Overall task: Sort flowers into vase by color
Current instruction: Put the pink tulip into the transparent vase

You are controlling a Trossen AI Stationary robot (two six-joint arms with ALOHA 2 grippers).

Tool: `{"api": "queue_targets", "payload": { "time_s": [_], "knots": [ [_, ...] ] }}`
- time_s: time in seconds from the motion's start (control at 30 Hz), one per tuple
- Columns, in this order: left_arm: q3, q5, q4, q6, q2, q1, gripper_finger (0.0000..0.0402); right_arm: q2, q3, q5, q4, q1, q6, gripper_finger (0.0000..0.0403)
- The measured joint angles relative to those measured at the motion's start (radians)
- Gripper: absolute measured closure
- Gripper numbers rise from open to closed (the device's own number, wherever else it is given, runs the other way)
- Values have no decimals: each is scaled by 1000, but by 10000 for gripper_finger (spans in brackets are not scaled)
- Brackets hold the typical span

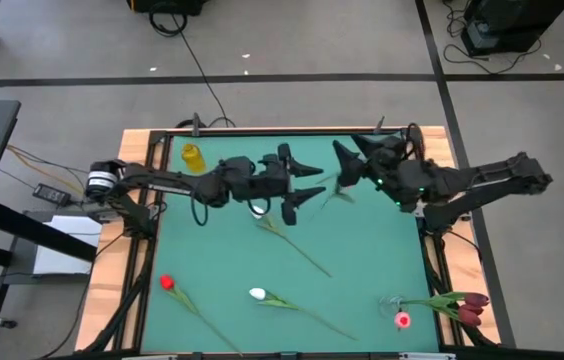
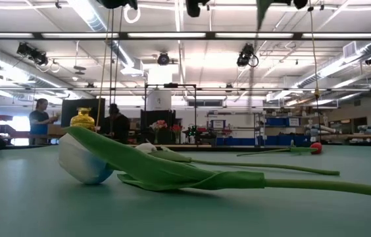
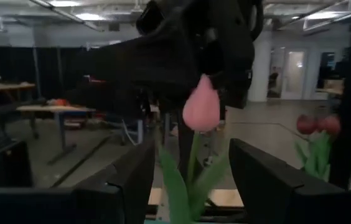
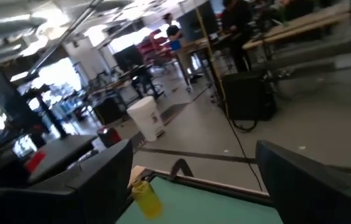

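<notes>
Overhead, both arms meet above the far half of the green bench (image 1: 362, 250). The left gripper (image 1: 297, 196) reaches toward the middle, and the left wrist view shows its jaws part open on either side of the green stem of a pink tulip (image 3: 201, 106), whose head stands upright just in front of the other arm's dark body. From above, that flower is hard to pick out among the dark links; only a blurred green streak shows between the two grippers. The right gripper (image 1: 347, 152) hovers just beside it with jaws spread wide and nothing between them.

On the bench lie a white tulip (image 1: 257, 294) near the front middle, a red tulip (image 1: 166, 283) at the front left, and another white-headed one (image 1: 258, 210) partly hidden under the left arm. At the front right corner dark maroon tulips (image 1: 472, 306) lie beside a pink head (image 1: 402, 320); whether that head sits in a clear vessel cannot be told. A yellow vase (image 1: 192, 157) stands at the far left corner. In the low view both grippers are cut off at the upper edge.
</notes>
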State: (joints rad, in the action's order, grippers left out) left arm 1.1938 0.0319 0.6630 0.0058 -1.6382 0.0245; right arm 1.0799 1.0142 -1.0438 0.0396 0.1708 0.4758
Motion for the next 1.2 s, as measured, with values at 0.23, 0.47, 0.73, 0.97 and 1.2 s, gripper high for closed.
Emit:
{"api": "queue_targets", "payload": {
  "time_s": [0.23,0.47,0.73,0.97,1.2],
  "knots": [
    [12,42,1,-121,-16,2,173,64,0,77,16,-38,30,57],
    [12,-35,1,-132,-18,1,171,88,0,102,22,-55,56,57],
    [11,-121,34,-144,-34,12,171,99,0,265,39,-92,99,57],
    [12,-146,79,-202,-69,12,200,103,0,401,46,-127,90,57],
    [11,-145,136,-232,-93,13,256,130,1,475,56,-137,99,57]
  ]
}}
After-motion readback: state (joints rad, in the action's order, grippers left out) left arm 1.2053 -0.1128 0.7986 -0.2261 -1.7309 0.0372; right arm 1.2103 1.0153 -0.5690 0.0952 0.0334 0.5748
